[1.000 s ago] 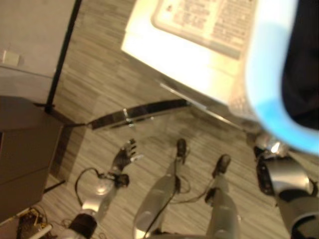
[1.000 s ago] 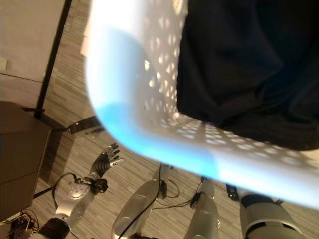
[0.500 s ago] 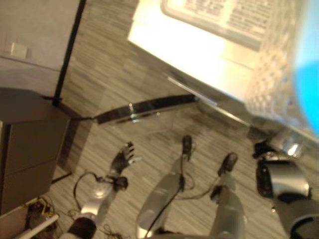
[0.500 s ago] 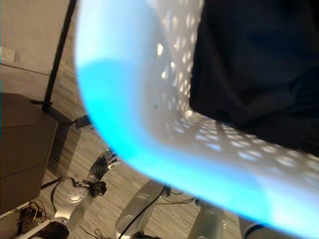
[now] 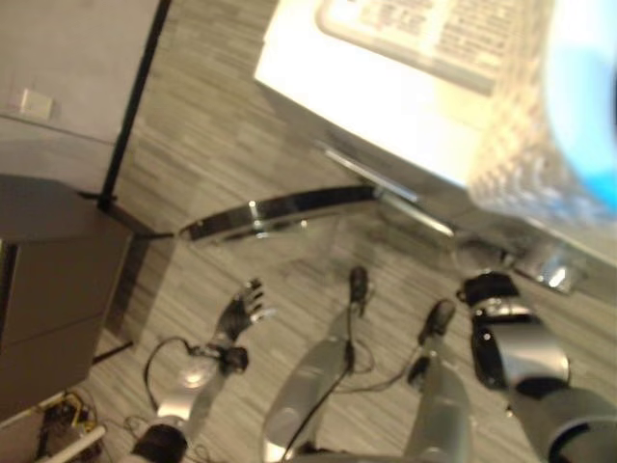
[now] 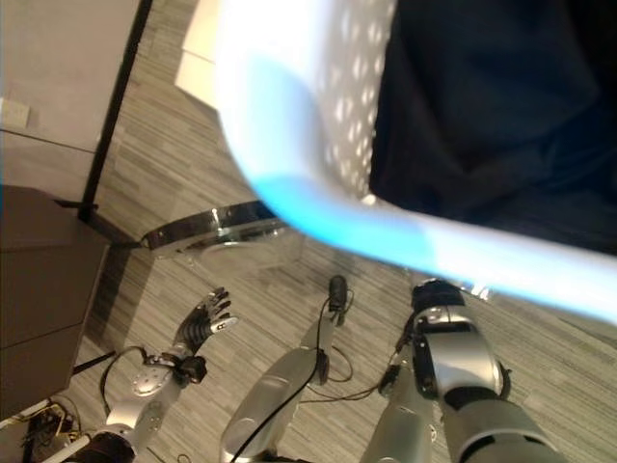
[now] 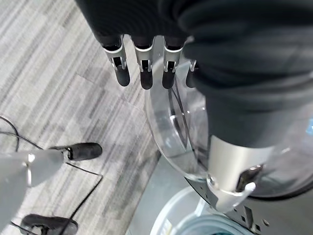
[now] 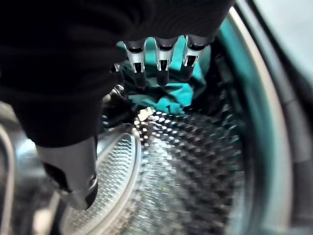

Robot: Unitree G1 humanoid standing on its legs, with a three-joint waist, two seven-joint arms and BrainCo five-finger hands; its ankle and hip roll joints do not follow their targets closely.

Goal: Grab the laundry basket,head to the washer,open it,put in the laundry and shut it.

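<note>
The white laundry basket [image 6: 318, 183] stands on the washer, close before my head, with dark laundry [image 6: 501, 106] in it. Below it stands the white washer [image 5: 386, 106], its round glass door [image 5: 280, 210] swung open over the floor. My right hand [image 8: 161, 63] reaches into the steel drum [image 8: 195, 161] with straight fingers, just short of teal cloth [image 8: 166, 98] lying inside. In the eye views its dark cover [image 5: 487, 287] points at the washer front. My left hand [image 5: 243, 307] hangs open, low at my side, over the door's glass [image 7: 181, 142].
A brown cabinet [image 5: 48, 289] stands at my left against a grey wall with a socket [image 5: 29, 101]. A black strip [image 5: 135, 96] runs down the wall to the grey plank floor [image 5: 222, 125]. The open door juts out in front of my feet.
The basket has shifted up and right in view, uncovering my right arm, which has moved left in view. The left hand stays put.
</note>
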